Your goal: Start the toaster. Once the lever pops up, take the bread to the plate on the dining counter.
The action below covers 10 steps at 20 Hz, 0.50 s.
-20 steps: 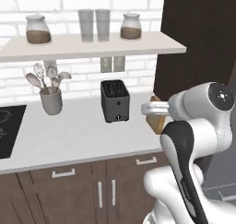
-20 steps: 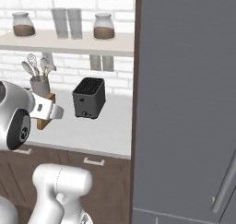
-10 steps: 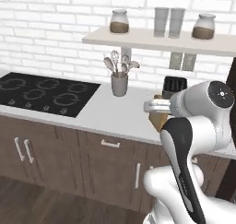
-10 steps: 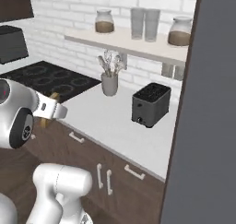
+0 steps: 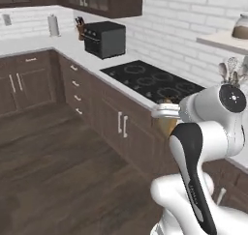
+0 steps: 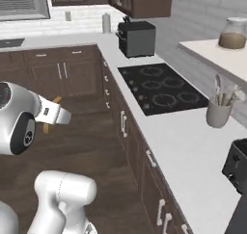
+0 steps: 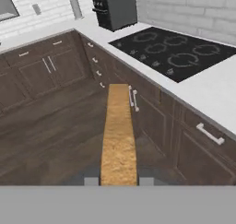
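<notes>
the squarish golden-tan bread slice (image 7: 119, 135) with rough, grainy crust stands edge-on between the two small light grey fingers (image 7: 91, 181), which are clenched narrowly on it. the gripper (image 7: 119, 180) holds it above the dark wooden floor (image 7: 50, 126), beside the smooth white worktop (image 7: 203, 87) with its flat black hob (image 7: 173, 50).

Left base view: sits behind my arm on its left, looks forward and down along the worktop (image 5: 72, 48) toward the cooktop (image 5: 152, 79) and the black oven box (image 5: 107, 38) in the far corner. Right base view: sits behind on the right, higher over the same worktop, cooktop (image 6: 161, 88) and oven box (image 6: 137, 38), with the utensil cup (image 6: 218, 113) nearer. Hand view: rides on my hand, faces along the bread (image 7: 119, 135), edge-on and very close, toward the cooktop (image 7: 173, 52), cabinets and floor.
</notes>
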Motion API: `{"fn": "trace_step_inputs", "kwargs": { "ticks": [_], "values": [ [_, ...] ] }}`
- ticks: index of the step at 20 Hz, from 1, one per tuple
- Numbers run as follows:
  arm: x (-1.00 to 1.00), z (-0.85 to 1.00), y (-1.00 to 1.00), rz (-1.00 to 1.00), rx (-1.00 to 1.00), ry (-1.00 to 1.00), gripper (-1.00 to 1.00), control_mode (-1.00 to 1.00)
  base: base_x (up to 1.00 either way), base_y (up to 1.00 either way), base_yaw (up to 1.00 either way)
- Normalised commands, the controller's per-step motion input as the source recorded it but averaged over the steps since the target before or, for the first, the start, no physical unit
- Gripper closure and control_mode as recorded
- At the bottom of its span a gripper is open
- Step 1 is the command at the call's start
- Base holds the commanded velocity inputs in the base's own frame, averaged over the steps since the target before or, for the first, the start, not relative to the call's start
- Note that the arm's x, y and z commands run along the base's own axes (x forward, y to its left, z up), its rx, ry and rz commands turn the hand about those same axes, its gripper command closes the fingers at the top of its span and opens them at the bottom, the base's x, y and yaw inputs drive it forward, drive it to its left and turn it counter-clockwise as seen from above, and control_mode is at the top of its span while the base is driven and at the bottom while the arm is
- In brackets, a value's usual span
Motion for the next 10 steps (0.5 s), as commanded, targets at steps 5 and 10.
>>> {"fn": "trace_step_inputs", "kwargs": {
  "ticks": [5, 10],
  "values": [
    [0.0, 0.0, 0.0, 0.0, 0.0, 0.0, 1.0, 1.0, -0.14, 0.0, 1.0],
    [0.0, 0.0, 0.0, 0.0, 0.0, 0.0, 1.0, 1.0, -0.13, 0.0, 1.0]
  ]
}}
